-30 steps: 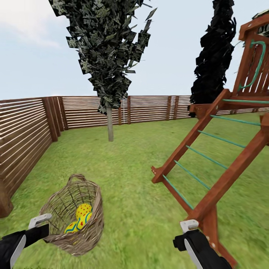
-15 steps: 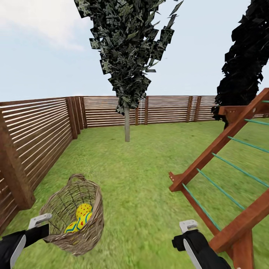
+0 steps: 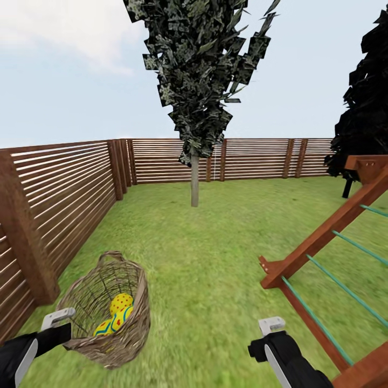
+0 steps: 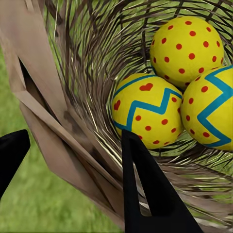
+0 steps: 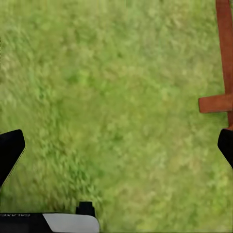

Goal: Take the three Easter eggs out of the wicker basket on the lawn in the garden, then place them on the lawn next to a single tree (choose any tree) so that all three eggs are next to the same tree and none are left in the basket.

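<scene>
The head view has panned left since the earlier pictures: the climbing frame (image 3: 328,253) has slid toward the right edge and the fence (image 3: 59,199) fills more of the left. The wicker basket (image 3: 108,312) remains held at its rim by the left tool (image 4: 73,160), all three Easter eggs (image 4: 148,116) still inside. The right tool (image 5: 116,150) hangs wide and empty over the lawn (image 3: 215,253). A pale-trunked tree shows ahead; judged: still searching.
</scene>
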Motion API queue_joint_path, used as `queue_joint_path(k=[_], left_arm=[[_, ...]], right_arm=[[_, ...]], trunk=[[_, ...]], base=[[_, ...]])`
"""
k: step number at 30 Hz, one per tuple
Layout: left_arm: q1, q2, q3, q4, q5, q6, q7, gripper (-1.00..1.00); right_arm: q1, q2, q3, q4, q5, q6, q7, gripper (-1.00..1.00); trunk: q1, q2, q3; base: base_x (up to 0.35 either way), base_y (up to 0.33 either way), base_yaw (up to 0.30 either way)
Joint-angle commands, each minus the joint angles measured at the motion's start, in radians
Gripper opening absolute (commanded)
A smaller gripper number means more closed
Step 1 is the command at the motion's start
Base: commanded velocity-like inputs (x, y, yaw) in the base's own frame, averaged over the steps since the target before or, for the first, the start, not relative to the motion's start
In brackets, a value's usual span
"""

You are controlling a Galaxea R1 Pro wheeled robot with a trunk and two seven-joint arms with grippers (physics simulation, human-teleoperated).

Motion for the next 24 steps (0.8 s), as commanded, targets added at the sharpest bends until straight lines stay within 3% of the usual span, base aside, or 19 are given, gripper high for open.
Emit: queue_joint_path(k=[1,24], left_arm=[[-0.001,0.000,0.004,-0.001,0.013,0.008,-0.003,-1.00],[-0.001,-0.001,0.004,-0.001,0.013,0.009,-0.003,-1.00]], right_arm=[[0.000,-0.001,0.003,-0.001,-0.011,0.003,-0.010,1.00],[0.000,-0.003,0.004,-0.001,-0.010,0.003,-0.010,1.00]], trunk=[[0.001,-0.001,0.000],[0.001,-0.001,0.000]], base=[[0.335,0.096,0.000],[0.335,0.095,0.000]])
